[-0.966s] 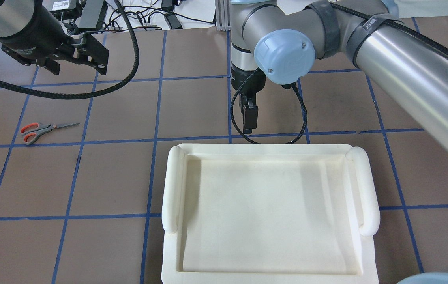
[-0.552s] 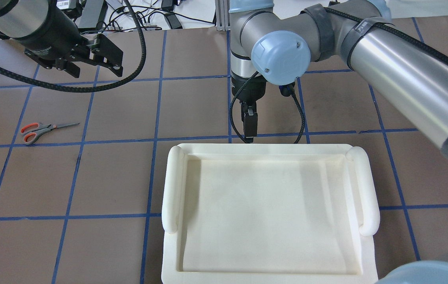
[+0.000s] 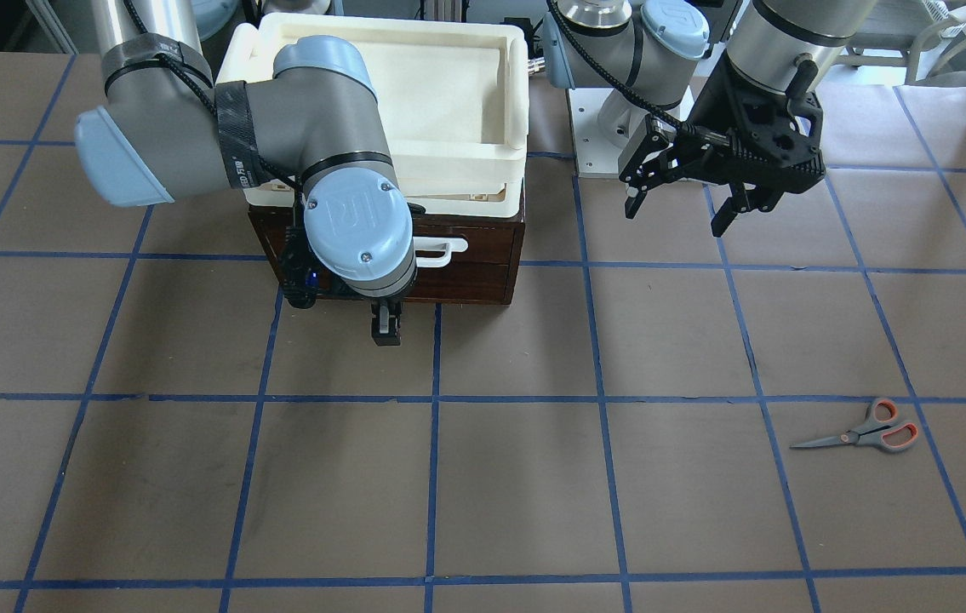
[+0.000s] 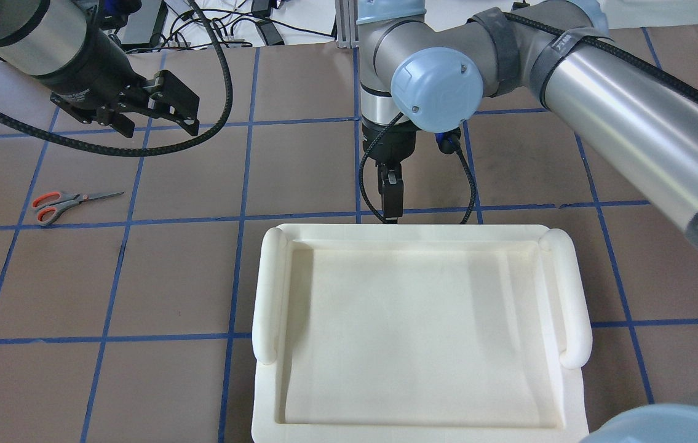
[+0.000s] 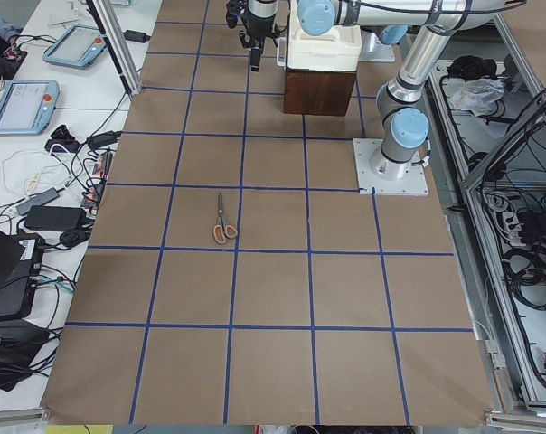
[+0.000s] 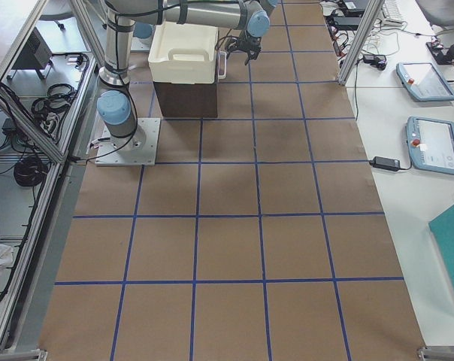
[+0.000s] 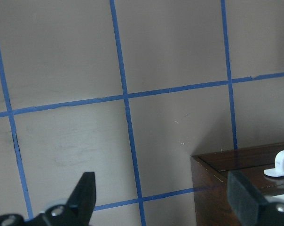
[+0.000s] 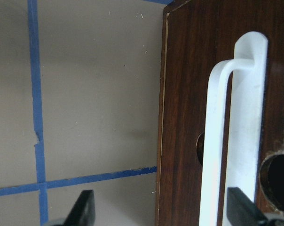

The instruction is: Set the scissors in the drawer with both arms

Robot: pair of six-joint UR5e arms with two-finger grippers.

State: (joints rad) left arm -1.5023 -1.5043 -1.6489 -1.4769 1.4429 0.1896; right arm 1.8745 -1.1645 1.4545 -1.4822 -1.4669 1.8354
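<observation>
The scissors (image 4: pixel 69 202) lie flat on the brown table at the left, handles left and blades pointing right; they also show in the front view (image 3: pixel 865 434) and the left side view (image 5: pixel 222 217). My left gripper (image 4: pixel 158 126) hangs open and empty above the table, behind and right of the scissors; it also shows in the front view (image 3: pixel 675 217). The drawer (image 3: pixel 465 255) is closed under the tray, its white bar handle (image 8: pixel 236 132) close in the right wrist view. My right gripper (image 4: pixel 392 209) is open, pointing down just in front of the drawer front.
A cream-white plastic tray (image 4: pixel 269 295) sits on top of the dark wooden drawer box. Blue tape lines grid the table. Cables and power bricks (image 4: pixel 226 24) lie past the far edge. The left arm's base plate (image 3: pixel 597 145) stands beside the box.
My left gripper has swung right and a little nearer to me, still open. My right gripper has shifted slightly toward the tray's front edge. The scissors have not moved.
</observation>
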